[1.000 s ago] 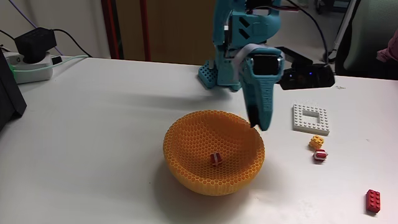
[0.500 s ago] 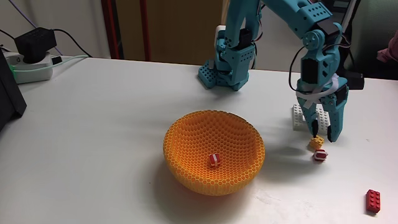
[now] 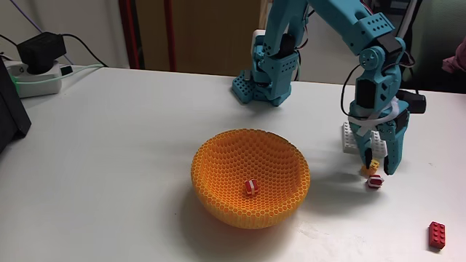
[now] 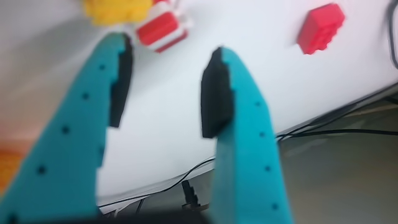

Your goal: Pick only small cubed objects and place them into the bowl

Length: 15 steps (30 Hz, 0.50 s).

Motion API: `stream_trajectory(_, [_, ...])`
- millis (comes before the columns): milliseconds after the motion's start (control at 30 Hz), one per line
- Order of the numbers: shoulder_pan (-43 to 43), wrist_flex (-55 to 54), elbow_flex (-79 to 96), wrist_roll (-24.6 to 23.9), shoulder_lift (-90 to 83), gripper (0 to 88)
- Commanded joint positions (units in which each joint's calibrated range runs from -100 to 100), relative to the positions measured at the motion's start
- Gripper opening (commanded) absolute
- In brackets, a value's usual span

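Over at the bowl's point(image 3: 251, 178) three o'clock, I've lowered the gripper point(image 3: 379, 164), fingers half open and empty, onto the orange-yellow cube point(image 3: 366, 169). One striped cube point(image 3: 250, 187) is already delivered; another point(image 3: 374, 181) waits beside.

arm: I see it swung from above the bowl point(image 3: 251, 178) rim to the right side of the fixed view | gripper point(image 3: 381, 166): now lower, jaws apart, tips down at the orange-yellow cube point(image 3: 369, 168) and striped cube point(image 3: 375, 182) | white frame plate point(image 3: 351, 136): now mostly hidden behind the arm
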Motion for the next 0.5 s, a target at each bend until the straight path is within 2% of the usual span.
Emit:
stream_trajectory(0, [1.39,2.63,-0.57,0.68,-2.07,17.8])
stream_trajectory(200, [0.83,4.02,4.24,1.71,-4.15,18.3])
stream_trajectory(467, [-1.69,3.76,3.86,0.44,-5.1,18.8])
